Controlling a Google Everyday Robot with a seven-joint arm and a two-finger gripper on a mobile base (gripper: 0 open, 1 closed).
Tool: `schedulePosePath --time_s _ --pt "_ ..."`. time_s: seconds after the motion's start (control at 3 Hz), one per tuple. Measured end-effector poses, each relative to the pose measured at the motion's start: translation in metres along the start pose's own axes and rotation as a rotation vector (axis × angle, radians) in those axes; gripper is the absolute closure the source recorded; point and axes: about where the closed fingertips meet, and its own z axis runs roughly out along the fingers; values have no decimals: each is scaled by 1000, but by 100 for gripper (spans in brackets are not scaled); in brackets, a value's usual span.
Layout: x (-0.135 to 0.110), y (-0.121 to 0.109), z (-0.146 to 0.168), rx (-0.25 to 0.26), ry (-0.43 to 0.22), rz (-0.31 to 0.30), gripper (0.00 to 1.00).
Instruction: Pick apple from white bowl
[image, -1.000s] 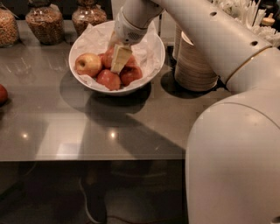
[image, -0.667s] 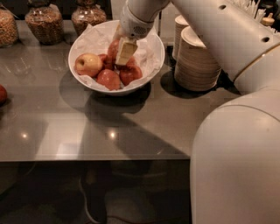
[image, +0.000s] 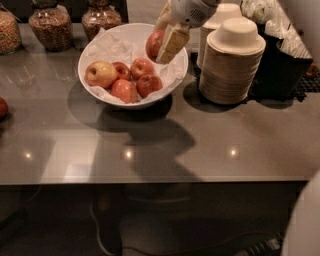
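Note:
The white bowl (image: 176, 75), lined with crinkled white paper, stands at the back middle of the grey counter. My gripper (image: 165, 42) hangs over the bowl's right side, shut on a red-orange apple (image: 154, 44) that it holds lifted above the other fruit. In the bowl lie a mostly yellow apple (image: 100, 73) at the left and four smaller red apples (image: 135, 80) in the middle. My arm reaches in from the top right.
Two stacks of beige disposable bowls (image: 231, 62) stand just right of the white bowl. Glass jars (image: 49, 26) stand at the back left. A black holder with cutlery (image: 280, 55) is at the far right. A red fruit (image: 2, 107) lies at the left edge.
My gripper has risen out of the bowl with the red-orange apple in it. The arm has shifted, so it now covers less of the right side.

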Motion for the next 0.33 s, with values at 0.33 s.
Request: schedulePosePath --time_s 0.33 --pt "1 15 -57 61 -112 16 100"
